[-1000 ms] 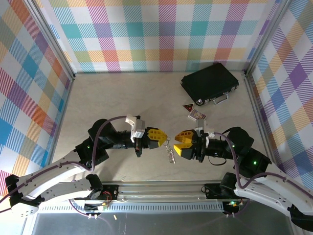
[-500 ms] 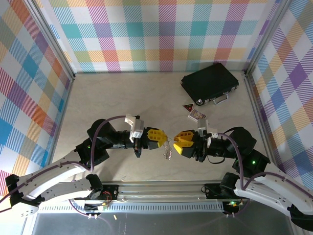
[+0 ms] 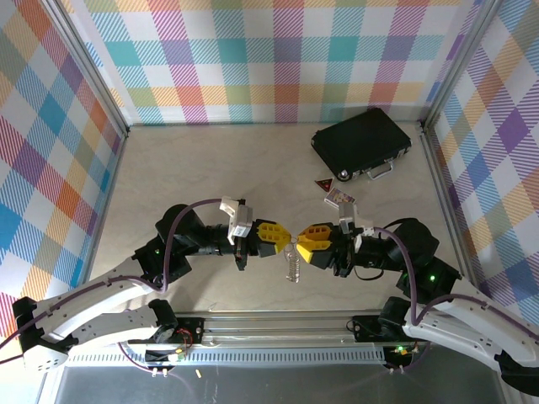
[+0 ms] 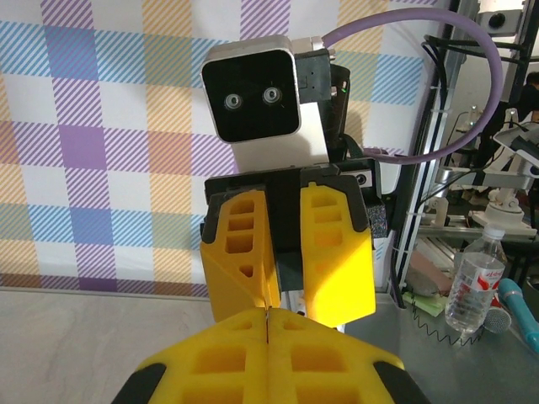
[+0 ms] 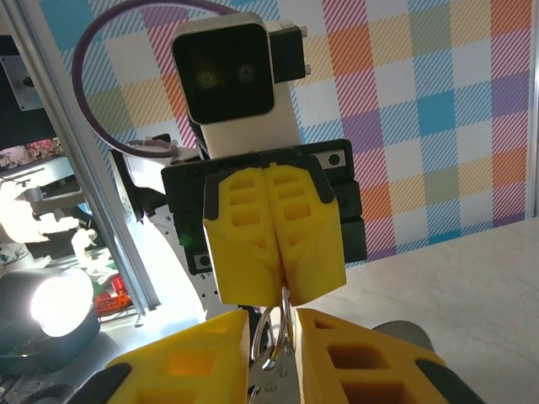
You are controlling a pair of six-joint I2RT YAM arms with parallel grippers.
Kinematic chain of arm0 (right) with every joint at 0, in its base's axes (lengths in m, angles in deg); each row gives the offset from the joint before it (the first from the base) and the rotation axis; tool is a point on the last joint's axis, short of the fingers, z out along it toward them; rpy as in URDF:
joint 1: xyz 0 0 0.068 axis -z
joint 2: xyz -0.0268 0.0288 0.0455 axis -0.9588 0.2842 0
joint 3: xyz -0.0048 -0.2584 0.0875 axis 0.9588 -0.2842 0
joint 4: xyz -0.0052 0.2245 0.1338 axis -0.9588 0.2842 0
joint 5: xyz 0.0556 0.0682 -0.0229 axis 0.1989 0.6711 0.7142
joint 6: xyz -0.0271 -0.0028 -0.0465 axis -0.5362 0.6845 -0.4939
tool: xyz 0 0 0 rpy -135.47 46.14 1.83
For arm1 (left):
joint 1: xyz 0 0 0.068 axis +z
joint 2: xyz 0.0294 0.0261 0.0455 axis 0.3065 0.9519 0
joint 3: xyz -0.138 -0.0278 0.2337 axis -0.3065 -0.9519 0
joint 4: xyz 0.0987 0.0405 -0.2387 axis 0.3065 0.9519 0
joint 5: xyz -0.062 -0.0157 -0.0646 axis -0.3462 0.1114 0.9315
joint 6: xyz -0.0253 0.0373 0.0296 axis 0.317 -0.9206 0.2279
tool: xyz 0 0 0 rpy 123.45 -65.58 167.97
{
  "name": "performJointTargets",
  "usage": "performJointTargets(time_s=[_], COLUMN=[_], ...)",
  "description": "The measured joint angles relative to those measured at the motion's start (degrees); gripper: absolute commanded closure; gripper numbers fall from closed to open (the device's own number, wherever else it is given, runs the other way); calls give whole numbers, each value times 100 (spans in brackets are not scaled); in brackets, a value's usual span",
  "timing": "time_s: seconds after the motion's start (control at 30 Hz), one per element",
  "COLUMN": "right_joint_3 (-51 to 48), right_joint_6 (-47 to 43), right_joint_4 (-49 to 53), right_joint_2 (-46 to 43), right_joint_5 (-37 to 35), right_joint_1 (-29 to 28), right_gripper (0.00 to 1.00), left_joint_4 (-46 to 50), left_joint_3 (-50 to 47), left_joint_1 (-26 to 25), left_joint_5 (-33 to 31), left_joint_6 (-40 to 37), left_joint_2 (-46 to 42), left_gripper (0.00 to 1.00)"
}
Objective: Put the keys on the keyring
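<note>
Left gripper (image 3: 283, 239) clamped on the keyring (image 5: 280, 332), keys (image 3: 293, 268) dangling below; right gripper (image 3: 301, 242) drawn in closer, narrowed about that keyring, perhaps already pinching; threading near.

Yellow ribbed jaws, white arms (image 3: 84, 299), purple cables (image 4: 495, 80)

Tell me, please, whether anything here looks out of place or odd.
Nothing stands out. The keys hang from the keyring pinched in the left hand, and the black case lies closed.
</note>
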Motion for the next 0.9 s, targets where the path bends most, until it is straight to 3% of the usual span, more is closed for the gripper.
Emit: performJointTargets(time_s=[0.5,0.9], right_joint_3=[-7,-4], right_joint_6=[39,24], right_joint_4=[-35,-35], right_joint_2=[133,184], right_joint_5=[2,-13], right_joint_1=[-33,-61], right_gripper=[100,100], left_joint_4=[-4,-4], left_joint_3=[-2,-2], left_joint_1=[0,0], left_joint_5=[-2,-2], left_joint_6=[31,87], left_joint_2=[0,0], left_gripper=[100,100])
